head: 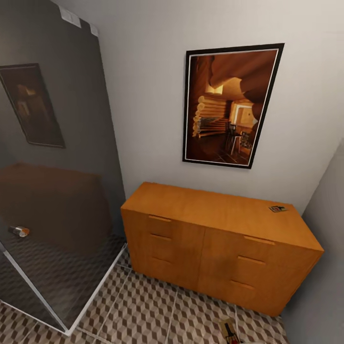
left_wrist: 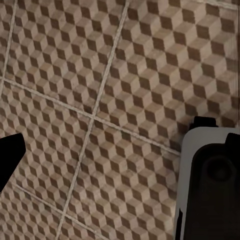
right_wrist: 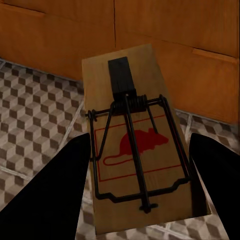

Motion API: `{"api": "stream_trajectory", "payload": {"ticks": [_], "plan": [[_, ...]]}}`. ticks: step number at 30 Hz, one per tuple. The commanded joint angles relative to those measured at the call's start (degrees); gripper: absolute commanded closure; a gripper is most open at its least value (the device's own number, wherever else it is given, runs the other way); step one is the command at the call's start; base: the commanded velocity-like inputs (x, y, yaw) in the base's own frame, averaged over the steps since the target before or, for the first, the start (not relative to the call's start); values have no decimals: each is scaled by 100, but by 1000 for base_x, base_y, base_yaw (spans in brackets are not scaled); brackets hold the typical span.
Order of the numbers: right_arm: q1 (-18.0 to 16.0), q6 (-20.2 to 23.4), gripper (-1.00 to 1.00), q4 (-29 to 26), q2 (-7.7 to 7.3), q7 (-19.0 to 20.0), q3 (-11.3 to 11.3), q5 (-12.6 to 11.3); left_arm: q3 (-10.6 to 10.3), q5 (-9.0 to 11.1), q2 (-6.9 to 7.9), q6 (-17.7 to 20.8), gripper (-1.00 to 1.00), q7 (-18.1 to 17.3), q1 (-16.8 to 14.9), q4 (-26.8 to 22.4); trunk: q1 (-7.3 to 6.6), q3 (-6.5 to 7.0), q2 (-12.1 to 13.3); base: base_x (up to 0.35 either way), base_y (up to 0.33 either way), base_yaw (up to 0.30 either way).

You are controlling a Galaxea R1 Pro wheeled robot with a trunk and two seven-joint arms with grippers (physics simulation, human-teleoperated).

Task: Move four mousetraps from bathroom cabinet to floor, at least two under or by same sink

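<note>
A mousetrap, a wooden slab with a dark wire spring and a red mouse print, sits between the two dark fingers of my right gripper, which is shut on it above the bathroom floor. In the head view this mousetrap shows at the bottom edge, in front of the orange-brown cabinet. Another mousetrap lies on the cabinet's flat top near its right end. All drawer fronts look shut. One dark finger of my left gripper hangs over the cube-pattern floor, with nothing held.
A dark glass shower enclosure stands left of the cabinet, with a small metal knob on the glass. A framed picture hangs above the cabinet. A grey wall closes the right side. A grey-and-black robot part intrudes in the left wrist view.
</note>
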Motion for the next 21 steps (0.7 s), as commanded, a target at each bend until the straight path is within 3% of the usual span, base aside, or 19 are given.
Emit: {"api": "stream_trajectory", "payload": {"ticks": [1,21], "plan": [[-5,-18,100,6,0,11,48,-56,-32,25,-2,-25,-100,3,-7,14,4,-10,-13,0,0,-212],[-5,-19,100,6,0,11,48,-52,-32,25,-3,-25,-100,3,-8,14,4,43,-13,0,0,-215]]}}
